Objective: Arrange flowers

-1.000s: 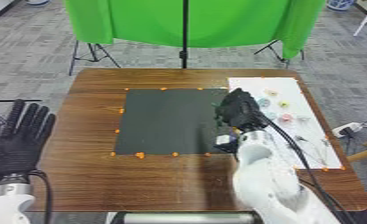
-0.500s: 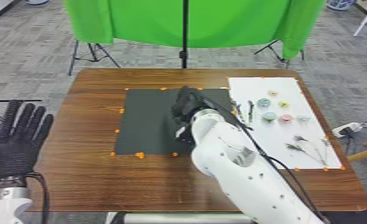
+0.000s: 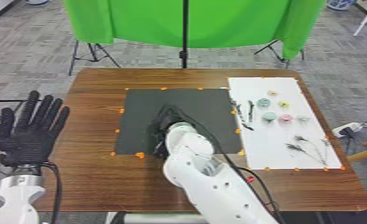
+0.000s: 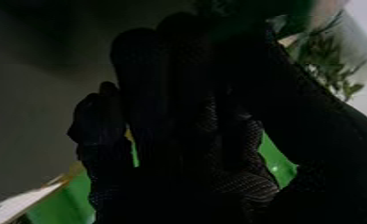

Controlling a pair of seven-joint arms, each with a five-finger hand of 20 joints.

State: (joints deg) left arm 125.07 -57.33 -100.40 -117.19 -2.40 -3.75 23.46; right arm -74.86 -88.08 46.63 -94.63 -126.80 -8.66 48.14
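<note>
Over the left-centre of the black mat point(image 3: 202, 107), in the head view, is my right hand point(image 3: 168, 122), mostly hidden by its own arm. The right wrist view has the dark glove of my right hand point(image 4: 184, 110), its thumb and fingers closed together on a leafy green sprig point(image 4: 326, 60); the pinch itself is too dark to make out well. Small flower heads, including a pink one point(image 3: 286, 118) and a yellow one point(image 3: 283, 104), lie on the white sheet point(image 3: 255, 155). My left hand point(image 3: 28, 142) stands open at the left, fingers straight.
Dark twigs point(image 3: 250, 111) lie at the white sheet's left side, and dried stems point(image 3: 304, 151) on its nearer part. Orange bits of tape point(image 3: 139, 155) edge the mat. A green cloth point(image 3: 144, 22) hangs behind the wooden table point(image 3: 91, 115).
My right hand has moved left from the white sheet's edge onto the mat and a little nearer, uncovering the twigs. My left hand has shifted slightly right and farther up.
</note>
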